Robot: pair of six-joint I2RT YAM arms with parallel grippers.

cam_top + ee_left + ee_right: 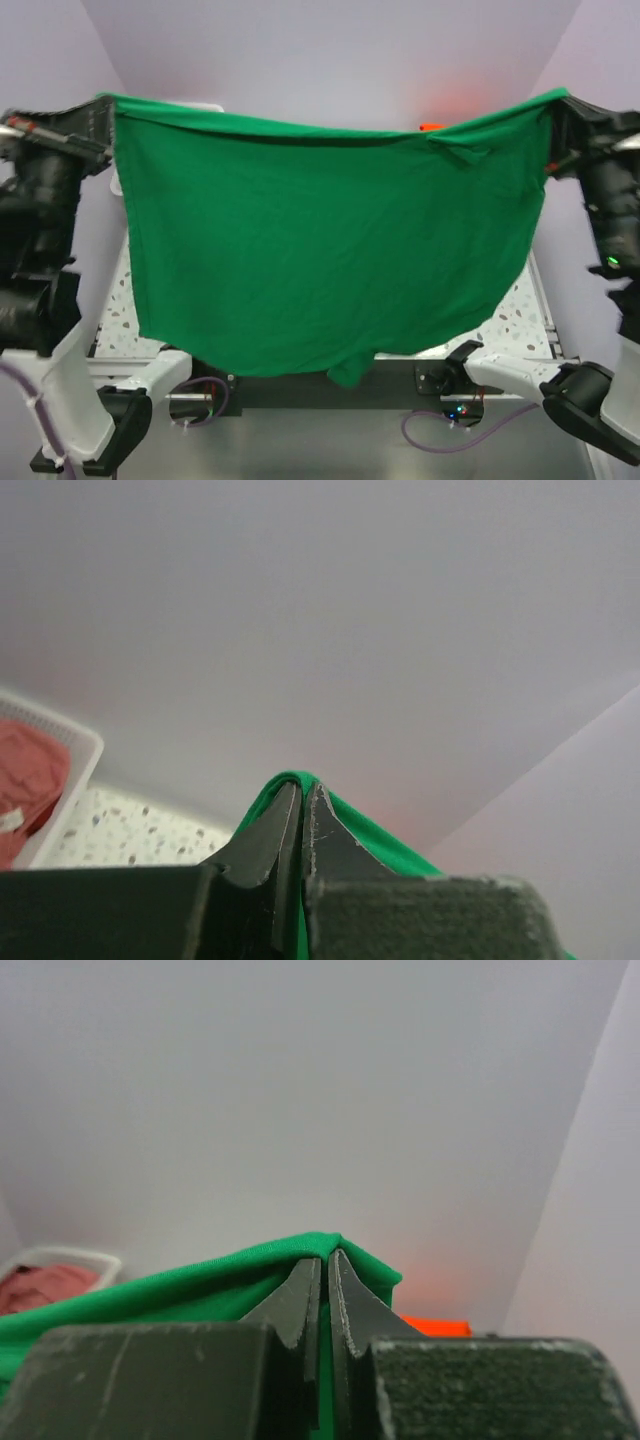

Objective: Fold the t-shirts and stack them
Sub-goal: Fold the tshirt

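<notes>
Green t-shirt (330, 250) hangs spread | L gripper (303, 798), R gripper (326, 1263) clamp corners

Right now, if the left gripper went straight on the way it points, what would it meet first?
Beyond the green t-shirt it pinches, the left gripper would probably meet only the pale back wall; depth is unclear.

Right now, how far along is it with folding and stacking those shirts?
Nothing looks folded yet; no stack is visible. In hand: the green t-shirt hangs spread in the air, pinched by the left gripper and right gripper. Left: folding it, then the pink t-shirt in the white basket and the orange t-shirt.
</notes>
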